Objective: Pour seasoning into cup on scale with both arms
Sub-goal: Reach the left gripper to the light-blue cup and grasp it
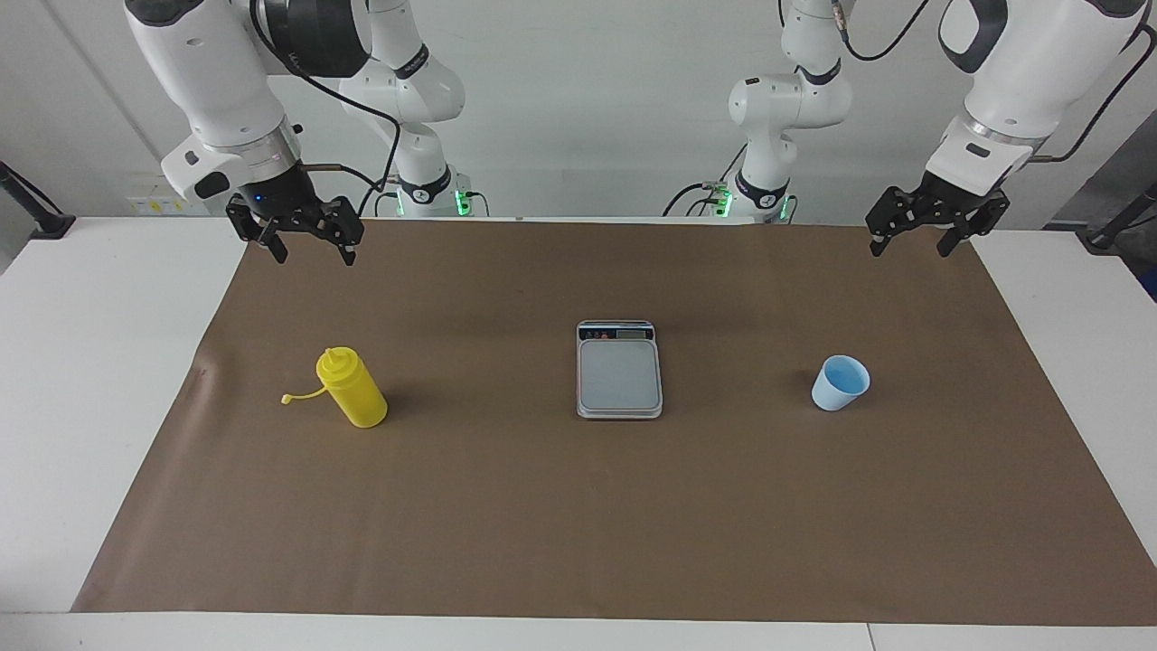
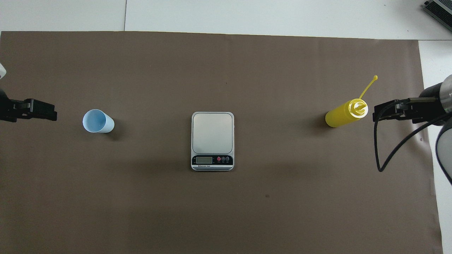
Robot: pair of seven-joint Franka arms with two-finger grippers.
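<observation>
One bottle (image 1: 352, 391), one cup (image 1: 841, 383), one scale (image 1: 619, 371)

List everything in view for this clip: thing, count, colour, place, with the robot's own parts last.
bottle: one, yellow, cap off on its strap, standing on the mat toward the right arm's end.
scale: one, silver-grey, mid-mat, nothing on its plate, display edge toward the robots.
cup: one, light blue, upright on the mat toward the left arm's end, off the scale.
mat: one, brown, covering most of the table.
table: one, white, showing around the mat.
right gripper: one, black, open, empty, raised over the mat, above the bottle's end.
left gripper: one, black, open, empty, raised over the mat at the cup's end.
</observation>
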